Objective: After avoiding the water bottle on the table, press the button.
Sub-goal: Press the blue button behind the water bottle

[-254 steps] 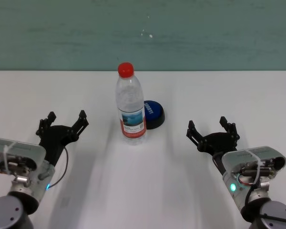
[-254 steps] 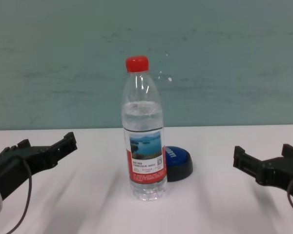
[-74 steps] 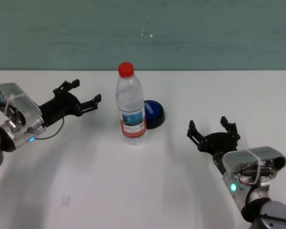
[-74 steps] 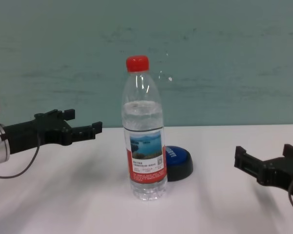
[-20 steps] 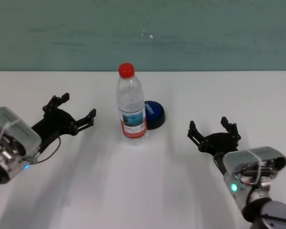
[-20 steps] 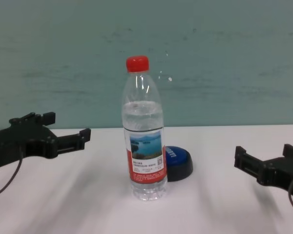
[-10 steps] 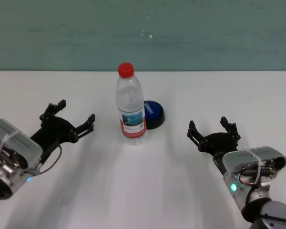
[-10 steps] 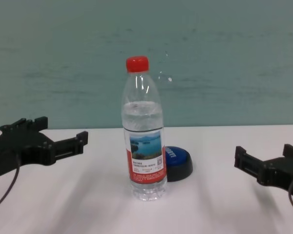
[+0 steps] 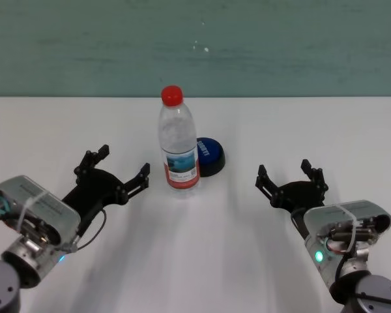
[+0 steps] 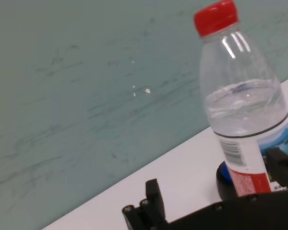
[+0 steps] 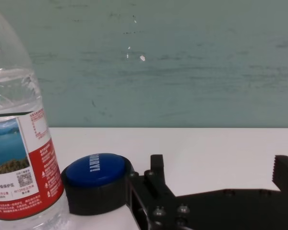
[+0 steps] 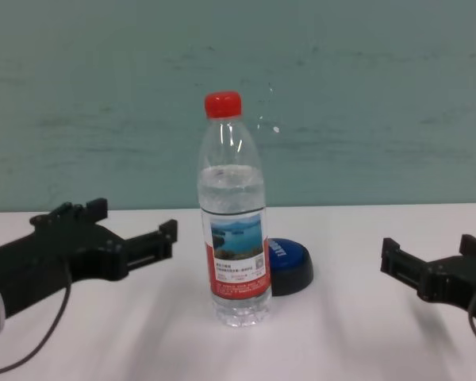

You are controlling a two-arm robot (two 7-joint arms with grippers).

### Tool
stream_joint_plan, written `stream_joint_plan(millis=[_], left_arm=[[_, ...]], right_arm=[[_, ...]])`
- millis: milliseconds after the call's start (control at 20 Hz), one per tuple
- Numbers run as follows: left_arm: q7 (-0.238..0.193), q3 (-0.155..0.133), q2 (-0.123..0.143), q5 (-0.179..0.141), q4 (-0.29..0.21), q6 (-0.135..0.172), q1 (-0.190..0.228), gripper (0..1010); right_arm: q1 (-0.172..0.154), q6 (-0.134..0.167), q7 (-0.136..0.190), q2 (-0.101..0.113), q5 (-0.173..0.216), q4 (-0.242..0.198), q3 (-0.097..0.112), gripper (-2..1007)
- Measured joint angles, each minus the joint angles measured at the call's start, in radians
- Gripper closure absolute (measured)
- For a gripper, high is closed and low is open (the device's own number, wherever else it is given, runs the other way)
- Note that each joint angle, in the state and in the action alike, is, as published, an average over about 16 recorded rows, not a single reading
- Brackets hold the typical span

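Nearing bottle (image 9: 178, 140), left end effector (image 9: 122, 172) spread, empty; button (image 9: 209, 155) behind unpressed. Next: skirt bottle. Right end effector (image 9: 291, 176) spread, parked above tabletop (image 9: 352, 130).

Water bottle (image 10: 245, 120), red cap, upright on white table (image 10: 182, 167); blue button (image 10: 224, 175) behind; left gripper (image 10: 216, 201) fingers parted.

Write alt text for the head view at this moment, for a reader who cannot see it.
A water bottle stands upright on a white table, with a blue button just behind it to the right. The open left gripper is close to the bottle's left; the open right gripper sits farther off.
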Motion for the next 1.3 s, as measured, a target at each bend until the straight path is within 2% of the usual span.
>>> stream_joint_plan(millis=[300,850,1100,1300], left_arm=[[0.032,0.004,-0.036,0.03,-0.037,-0.001,0.047,10],[0.084,0.001,-0.104,0.063,-0.072,-0.036,0.137,10],[0.093,0.008,-0.121,0.083,-0.084,-0.042,0.172,10],[0.095,0.012,-0.124,0.1,-0.094,-0.041,0.195,10]], right_arm=[[0.0,0.0,0.0,0.0,0.0,0.0,0.0,1],[0.0,0.0,0.0,0.0,0.0,0.0,0.0,1],[0.0,0.0,0.0,0.0,0.0,0.0,0.0,1],[0.0,0.0,0.0,0.0,0.0,0.0,0.0,1]])
